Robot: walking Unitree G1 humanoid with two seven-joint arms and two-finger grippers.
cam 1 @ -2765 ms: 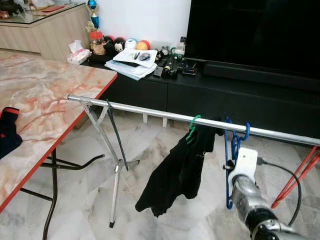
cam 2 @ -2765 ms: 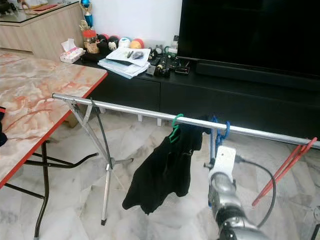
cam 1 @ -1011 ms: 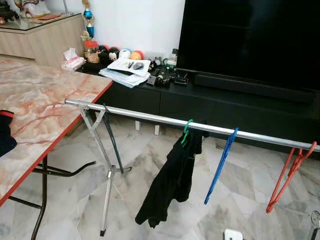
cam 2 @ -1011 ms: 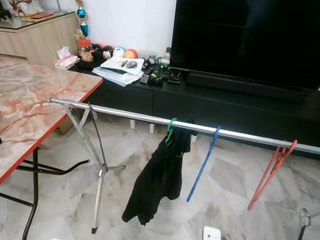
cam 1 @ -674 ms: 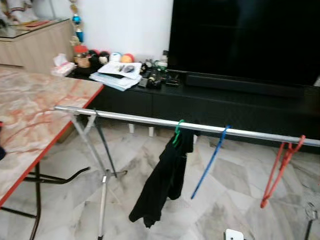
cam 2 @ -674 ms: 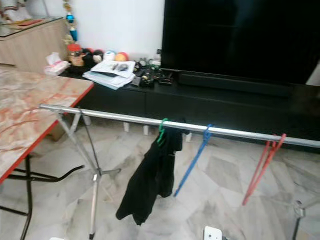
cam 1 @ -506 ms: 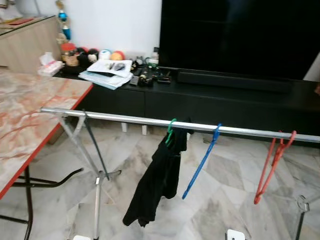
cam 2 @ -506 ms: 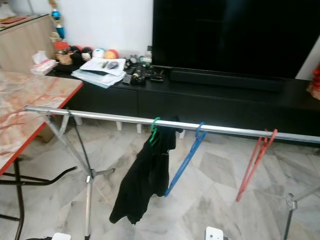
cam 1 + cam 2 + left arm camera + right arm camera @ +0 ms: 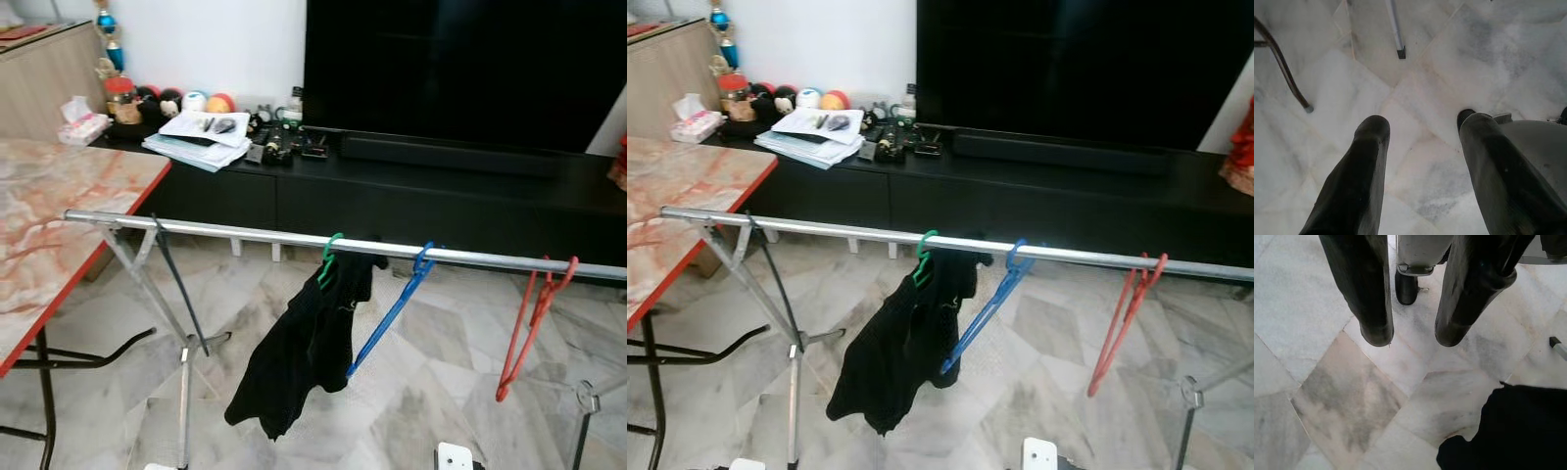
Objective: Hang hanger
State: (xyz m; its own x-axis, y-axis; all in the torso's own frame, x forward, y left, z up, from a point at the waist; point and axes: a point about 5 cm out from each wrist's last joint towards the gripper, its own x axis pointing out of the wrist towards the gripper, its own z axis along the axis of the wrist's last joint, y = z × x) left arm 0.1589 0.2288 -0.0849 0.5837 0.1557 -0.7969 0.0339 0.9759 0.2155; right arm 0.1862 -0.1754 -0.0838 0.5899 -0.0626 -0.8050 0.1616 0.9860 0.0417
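From the left eye view, a long silver rail runs across the room on thin metal legs. The blue hanger hangs from the rail by its hook, near the middle, and it tilts down toward the robot's left. Just beside it, a green hanger holds a black cloth that droops low over the pale marble floor. Farther to the right, well apart, a red hanger hangs on the same rail. Behind the rail stands a long black cabinet with a big dark TV on it, plus a pile of papers and some small toys. On the left is a table with a pink marble top and a red edge.

The right eye view shows the same room — the blue hanger is on the rail between the black cloth and the red hanger.

In the left wrist view, the left gripper points down at the floor tiles. Its two black fingers are spread wide apart and hold nothing. A metal leg tip and a dark curved table foot rest on the tiles nearby.

In the right wrist view, the right gripper also points at the floor. Its fingers have a gap between them and nothing is in it — the hand has let go. A bit of black cloth shows at one corner.
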